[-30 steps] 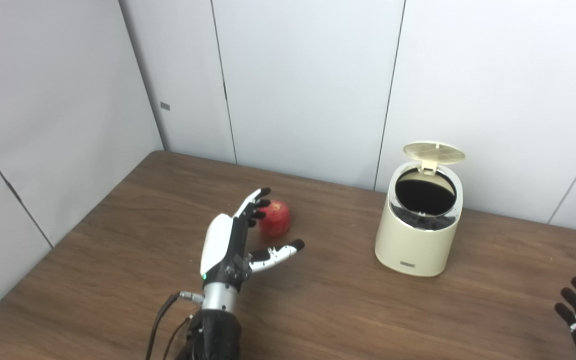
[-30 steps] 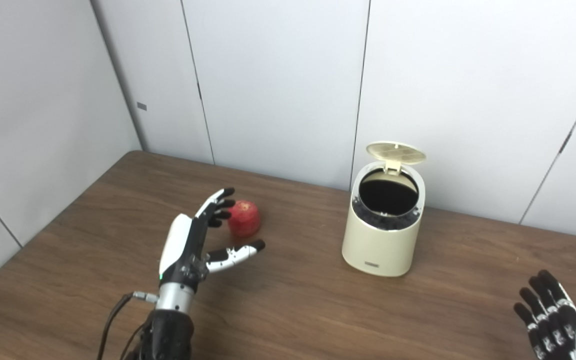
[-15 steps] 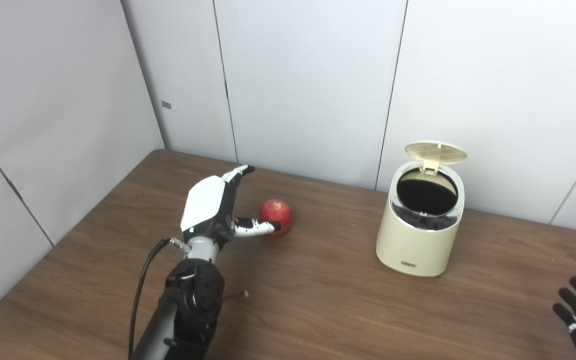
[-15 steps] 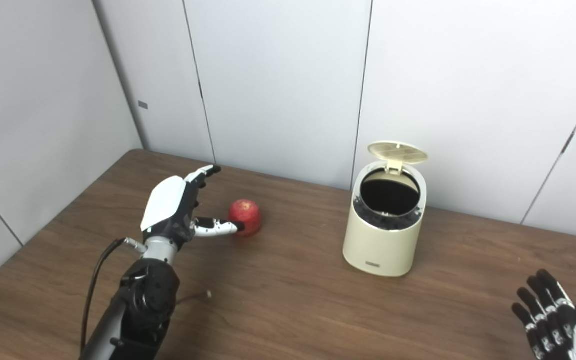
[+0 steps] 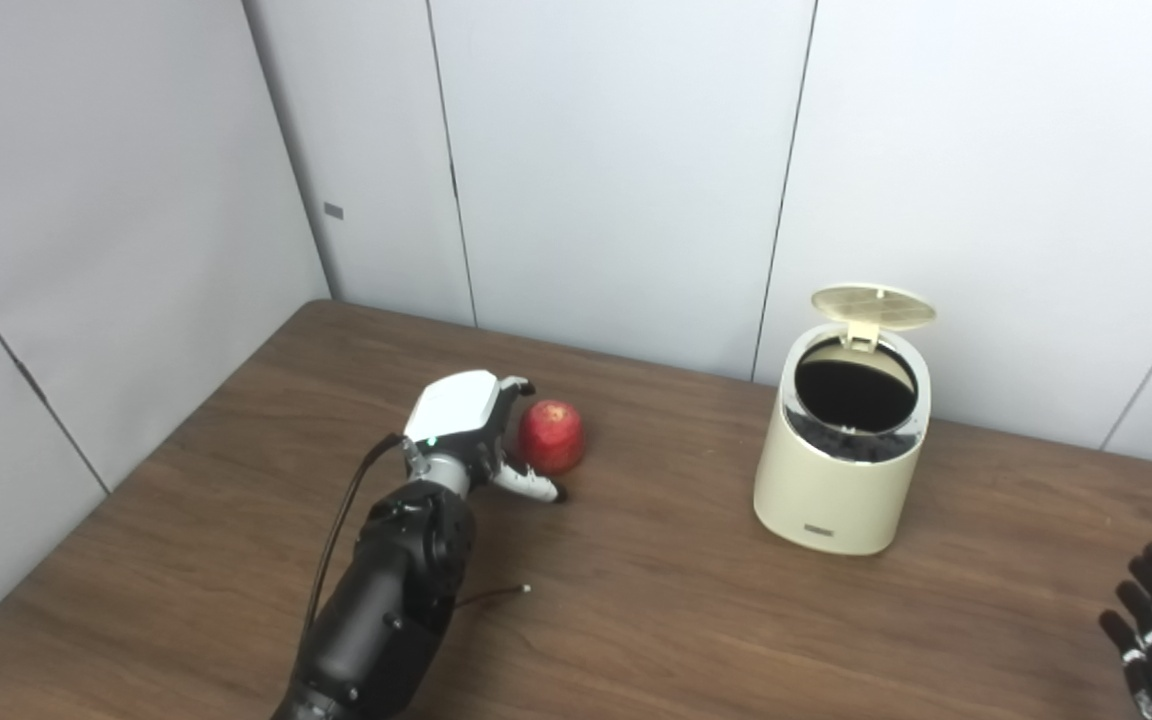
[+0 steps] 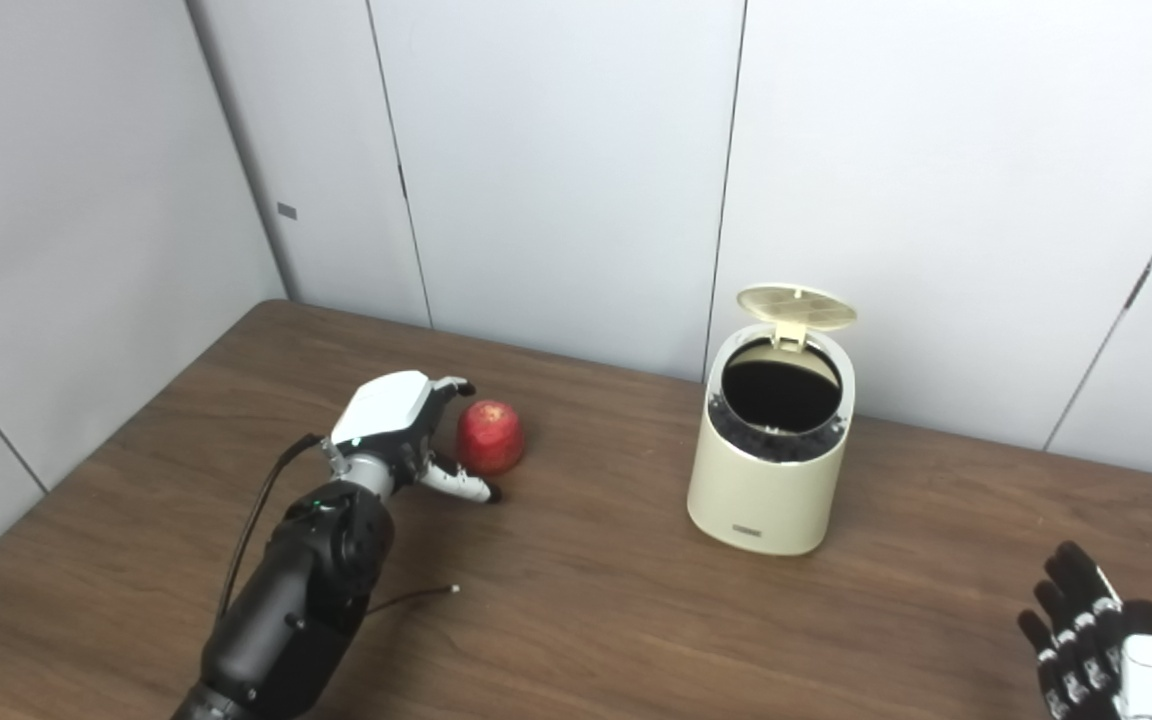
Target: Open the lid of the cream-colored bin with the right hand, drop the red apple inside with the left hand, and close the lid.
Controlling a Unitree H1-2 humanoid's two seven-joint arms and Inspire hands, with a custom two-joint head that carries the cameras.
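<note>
Right eye view has the right hand [image 6: 1101,655] nearest, low in the bottom right corner above the brown wooden table [image 6: 636,620], its dark fingers [image 6: 1078,570] spread apart and holding nothing. On the other side, the left arm [image 6: 286,590] reaches up from the bottom edge, with a thin black cable [image 6: 411,598] lying on the wood just beside it. Farther in, the left hand [image 5: 471,425] sits palm-down right beside the red apple [image 5: 551,437], on the apple's left. Its fingers curl over toward the fruit and its thumb [image 5: 529,487] stretches along the table in front of the apple, yet the hand is unclenched and not closed around it; whether any fingertip touches the skin I cannot tell. The apple rests on the table, well apart from the cream-colored bin [image 5: 841,470], which stands upright to the right. Its round lid [image 5: 873,306] is tipped up at the back hinge, showing a dark interior. Behind the table rise pale grey wall panels [image 5: 616,150].
</note>
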